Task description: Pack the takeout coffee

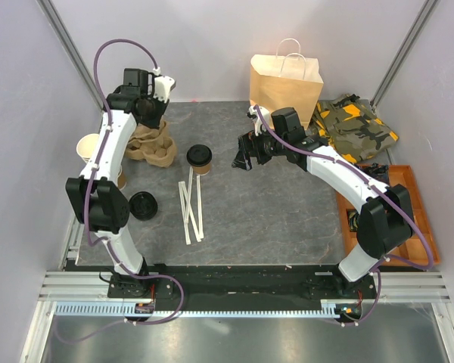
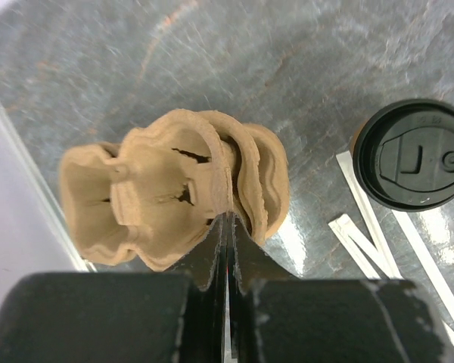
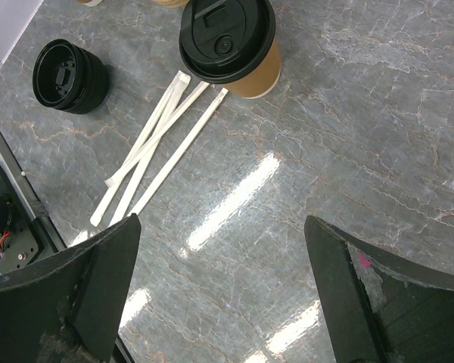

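The takeout coffee [image 1: 199,158], a small brown paper cup with a black lid, stands upright on the grey table, left of centre. It also shows in the right wrist view [image 3: 231,45] and the left wrist view [image 2: 412,153]. My right gripper [image 1: 240,160] is open and empty just right of the cup; in its wrist view [image 3: 221,221] the cup stands ahead of the fingers, apart from them. My left gripper [image 1: 152,123] is at the back left, its jaws shut on a wall of the brown pulp cup carrier [image 2: 174,189]. The paper bag [image 1: 285,83] stands upright at the back.
Several wrapped straws [image 1: 191,208] lie in front of the cup. A loose black lid stack [image 1: 142,204] lies left of them. A stack of brown cups [image 1: 87,147] stands at the left edge. Camouflage cloth [image 1: 356,125] and an orange tray [image 1: 420,219] are on the right.
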You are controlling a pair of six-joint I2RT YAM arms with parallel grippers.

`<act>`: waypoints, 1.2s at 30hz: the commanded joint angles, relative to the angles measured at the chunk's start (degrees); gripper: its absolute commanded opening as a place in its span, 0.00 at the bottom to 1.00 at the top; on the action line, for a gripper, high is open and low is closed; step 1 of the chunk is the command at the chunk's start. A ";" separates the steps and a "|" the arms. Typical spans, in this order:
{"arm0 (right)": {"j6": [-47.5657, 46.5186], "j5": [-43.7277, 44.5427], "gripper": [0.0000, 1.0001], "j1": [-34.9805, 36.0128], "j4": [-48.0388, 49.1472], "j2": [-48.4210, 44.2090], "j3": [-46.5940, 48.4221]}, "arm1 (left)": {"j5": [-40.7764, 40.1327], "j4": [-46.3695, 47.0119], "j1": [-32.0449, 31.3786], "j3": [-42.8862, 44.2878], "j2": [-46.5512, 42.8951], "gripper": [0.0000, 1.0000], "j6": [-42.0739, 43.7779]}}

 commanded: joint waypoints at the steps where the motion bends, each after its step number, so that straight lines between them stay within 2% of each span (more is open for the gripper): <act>1: 0.70 -0.97 0.98 0.01 1.67 0.22 1.30 | -0.82 0.71 -0.61 2.95 -4.02 0.02 0.55; 8: 0.79 -1.06 0.98 -0.08 1.75 0.05 1.12 | -1.35 0.88 -2.10 1.38 -5.25 0.02 1.51; 18: 1.06 -1.06 0.98 -0.08 1.75 -0.13 1.21 | 0.50 3.52 -2.72 -8.29 -3.76 0.02 -0.33; 29: 1.67 -2.72 0.98 -0.08 2.19 0.92 1.91 | 0.94 4.31 -3.69 -8.04 -5.60 0.02 -0.86; 34: 9.03 -6.67 0.97 -0.08 8.33 4.69 6.73 | 1.20 4.22 -4.13 -7.07 -7.09 0.02 -0.94; 36: 17.63 -7.65 0.96 0.18 14.91 7.85 8.50 | 1.20 4.31 -4.22 -7.15 -7.27 0.02 -1.21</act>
